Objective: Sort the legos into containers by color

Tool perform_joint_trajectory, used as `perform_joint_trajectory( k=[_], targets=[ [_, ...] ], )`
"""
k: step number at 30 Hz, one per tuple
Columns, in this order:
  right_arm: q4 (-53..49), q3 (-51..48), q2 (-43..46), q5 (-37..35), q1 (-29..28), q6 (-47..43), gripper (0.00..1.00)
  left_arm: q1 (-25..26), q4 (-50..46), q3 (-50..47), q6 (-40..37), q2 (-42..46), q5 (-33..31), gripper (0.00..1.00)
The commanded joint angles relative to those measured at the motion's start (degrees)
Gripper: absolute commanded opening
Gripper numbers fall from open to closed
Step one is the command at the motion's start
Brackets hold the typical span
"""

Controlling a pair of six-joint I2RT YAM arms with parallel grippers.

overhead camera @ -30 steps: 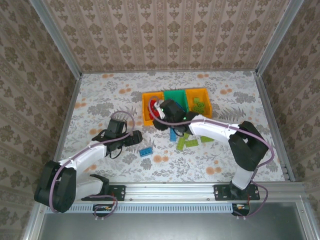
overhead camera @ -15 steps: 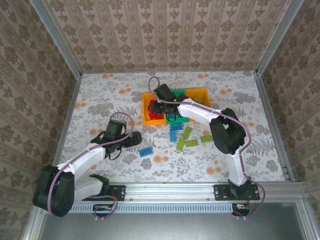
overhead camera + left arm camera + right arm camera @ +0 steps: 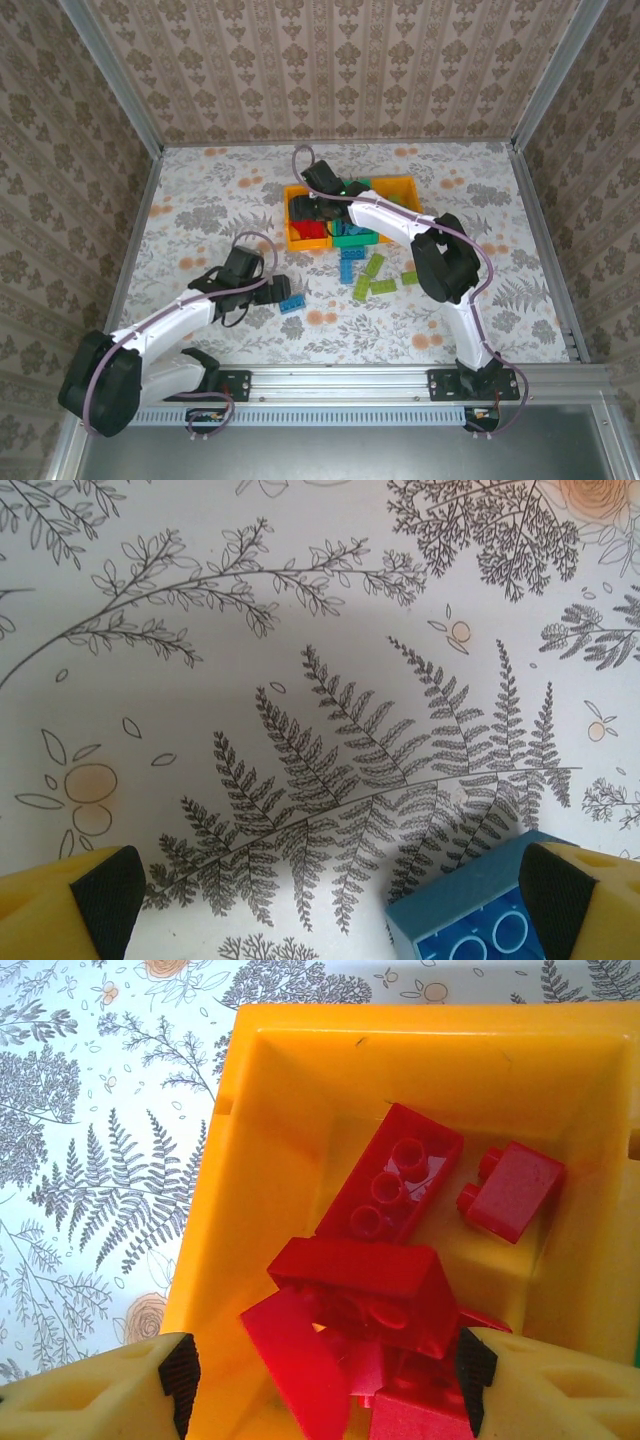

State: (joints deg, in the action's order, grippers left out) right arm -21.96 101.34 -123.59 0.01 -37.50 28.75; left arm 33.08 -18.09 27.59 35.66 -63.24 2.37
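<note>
Since a second ago, the right hand (image 3: 328, 1375) has swung over the orange bin (image 3: 250, 1160) and released; red bricks (image 3: 400, 1175) lie beneath it. Withdraw straight up. Left hand (image 3: 335, 895), released, has the blue brick (image 3: 470, 935) off-centre, toward its right side: centre before clenching.

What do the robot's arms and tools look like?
The left arm and right arm have white shells, black joints and a thin purple cable looping alongside. The left tool and right tool have yellow fingers tipped with black pads.
</note>
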Motion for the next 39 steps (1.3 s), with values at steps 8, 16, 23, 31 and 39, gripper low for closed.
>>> perform_joint_trajectory(
  k=[8, 16, 23, 31, 39],
  targets=[
    [7.97, -16.78, 17.48, -1.25, 0.14, -0.51, 0.8, 8.98, -8.49, 3.85, 9.31, -0.12, -5.48, 1.0],
    [10.24, -30.75, 28.93, -6.91, 0.47, -2.12, 0.85, 14.97, -9.43, 6.22, 14.77, -2.34, -7.96, 1.0],
    [11.05, -41.08, 36.17, -10.53, 2.7, -1.85, 0.88, 17.15, -10.15, 11.47, 16.85, -10.94, -7.03, 1.0],
    [13.22, -52.56, 46.88, -12.84, 7.86, -1.86, 0.91, 17.07, -9.6, 12.44, 19.75, -15.43, -5.36, 1.0],
    [15.04, -60.57, 53.82, -12.2, 12.17, -2.27, 0.94, 16.84, -8.72, 13.72, 21.71, -18.89, -4.38, 0.96]
  ],
)
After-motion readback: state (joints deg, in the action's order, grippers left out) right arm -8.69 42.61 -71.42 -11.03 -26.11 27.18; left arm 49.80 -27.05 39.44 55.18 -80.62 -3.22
